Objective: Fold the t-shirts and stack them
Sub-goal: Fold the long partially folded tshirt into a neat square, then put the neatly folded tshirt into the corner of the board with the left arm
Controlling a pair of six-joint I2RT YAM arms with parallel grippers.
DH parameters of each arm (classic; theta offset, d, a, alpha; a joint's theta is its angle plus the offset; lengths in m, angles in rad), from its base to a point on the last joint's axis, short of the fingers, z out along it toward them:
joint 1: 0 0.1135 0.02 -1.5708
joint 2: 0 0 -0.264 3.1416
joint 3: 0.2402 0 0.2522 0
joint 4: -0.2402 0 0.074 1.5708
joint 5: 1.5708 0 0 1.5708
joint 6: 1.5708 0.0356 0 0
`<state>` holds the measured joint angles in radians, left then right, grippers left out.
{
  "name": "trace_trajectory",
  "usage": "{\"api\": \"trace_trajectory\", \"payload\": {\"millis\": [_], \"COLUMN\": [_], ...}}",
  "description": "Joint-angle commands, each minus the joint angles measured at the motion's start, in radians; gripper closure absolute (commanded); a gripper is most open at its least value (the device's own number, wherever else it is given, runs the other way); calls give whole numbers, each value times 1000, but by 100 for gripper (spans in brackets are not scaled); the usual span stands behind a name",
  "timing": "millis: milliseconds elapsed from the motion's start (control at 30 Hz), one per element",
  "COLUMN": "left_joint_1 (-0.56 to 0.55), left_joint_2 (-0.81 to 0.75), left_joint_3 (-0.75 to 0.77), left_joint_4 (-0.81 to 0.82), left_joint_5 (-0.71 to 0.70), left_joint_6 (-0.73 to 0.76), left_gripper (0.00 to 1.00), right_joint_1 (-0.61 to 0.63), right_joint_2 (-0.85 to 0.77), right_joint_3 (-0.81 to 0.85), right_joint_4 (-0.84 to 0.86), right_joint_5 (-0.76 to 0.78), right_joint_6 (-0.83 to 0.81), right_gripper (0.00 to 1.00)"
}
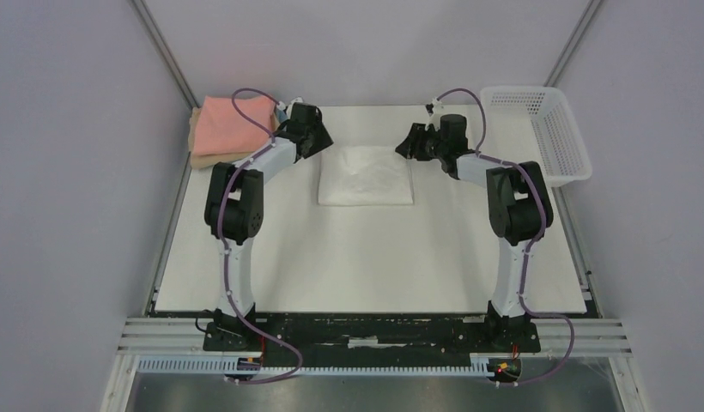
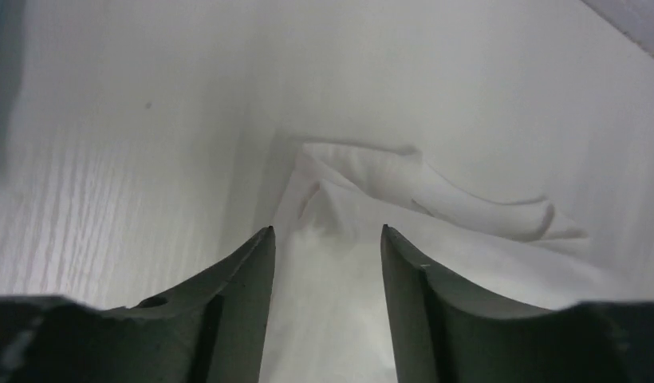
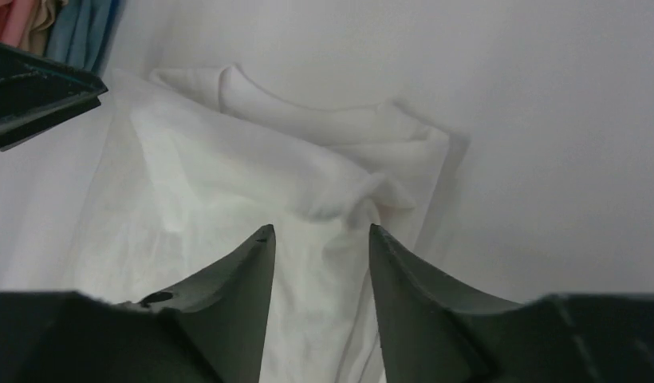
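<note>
A white t-shirt (image 1: 366, 176) lies folded into a rectangle on the middle of the table. My left gripper (image 1: 321, 139) is open above its far left corner; in the left wrist view (image 2: 327, 231) the wrinkled cloth (image 2: 435, 207) lies under the spread fingers. My right gripper (image 1: 406, 142) is open above the far right corner; in the right wrist view (image 3: 320, 230) the cloth (image 3: 228, 183) lies below the fingers. Neither gripper holds anything. A salmon-pink shirt (image 1: 233, 123) lies on a tan one (image 1: 213, 159) at the far left; a blue one (image 3: 80, 32) shows beside them.
A white plastic mesh basket (image 1: 542, 129) stands at the table's far right edge. Grey walls close in the table on three sides. The left arm's fingers (image 3: 37, 92) show at the left of the right wrist view.
</note>
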<state>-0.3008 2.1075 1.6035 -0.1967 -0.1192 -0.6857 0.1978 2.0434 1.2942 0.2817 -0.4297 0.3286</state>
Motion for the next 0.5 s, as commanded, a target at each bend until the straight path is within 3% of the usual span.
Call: {"api": "trace_trajectory", "payload": {"millis": [0,100,133,333,467], "left_joint_1": [28,31,31,31,31], "left_joint_2": [99,107,93,-24,-88], "left_joint_3": [152,237,228,33,-105], "left_joint_4": [-48,-115,-121,-117,-30], "left_joint_5": [55,59,58,185,296], "left_joint_6": [54,92,96,109,101], "left_gripper": [25,22,21,20,19], "right_joint_1": [-24,-23,-23,-23,-14], "right_joint_2": [107,135,112,-142,-250], "right_joint_3": [210,337,314,-73,-251], "right_joint_4": [-15,-128,-119,94,279], "right_joint_5": [76,115,113,132,-30], "right_joint_6": [-41,-74,-74,-13,50], "right_gripper": [33,5,2,2,2]}}
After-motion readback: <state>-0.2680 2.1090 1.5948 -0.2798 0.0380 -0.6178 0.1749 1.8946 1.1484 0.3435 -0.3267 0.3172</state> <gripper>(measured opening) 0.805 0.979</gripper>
